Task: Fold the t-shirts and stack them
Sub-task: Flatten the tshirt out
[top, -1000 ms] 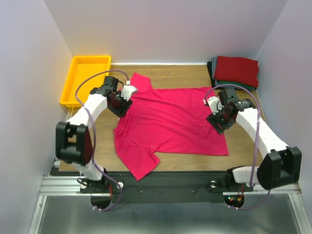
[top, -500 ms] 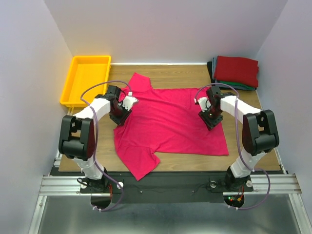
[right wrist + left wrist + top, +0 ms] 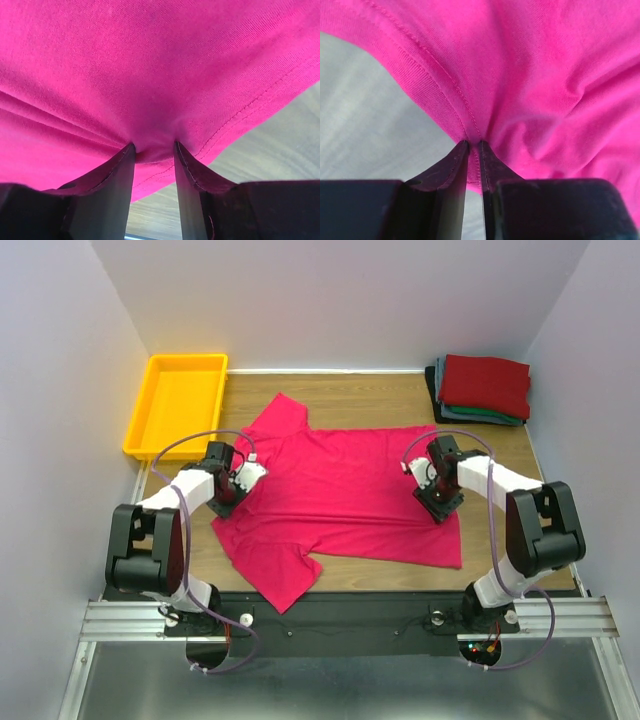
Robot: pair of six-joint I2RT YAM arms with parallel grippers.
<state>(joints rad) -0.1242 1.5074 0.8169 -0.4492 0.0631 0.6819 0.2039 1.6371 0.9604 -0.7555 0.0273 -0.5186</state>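
Note:
A crimson t-shirt lies spread across the middle of the wooden table, its sleeves pointing far left and near left. My left gripper is at the shirt's left edge. In the left wrist view this gripper is shut on the ribbed, stitched edge of the shirt. My right gripper is at the shirt's right hem. In the right wrist view it pinches a bunch of the shirt just inside the hem. A stack of folded t-shirts, dark red on top of teal and dark ones, sits at the far right corner.
A yellow plastic tray stands at the far left corner. White walls close in the table on the left, right and back. Bare wood shows to the right of the shirt's hem.
Both grippers have closed on the shirt's edges and moved toward the near side. The shirt has shifted with them toward the front left, and its left side has bunched.

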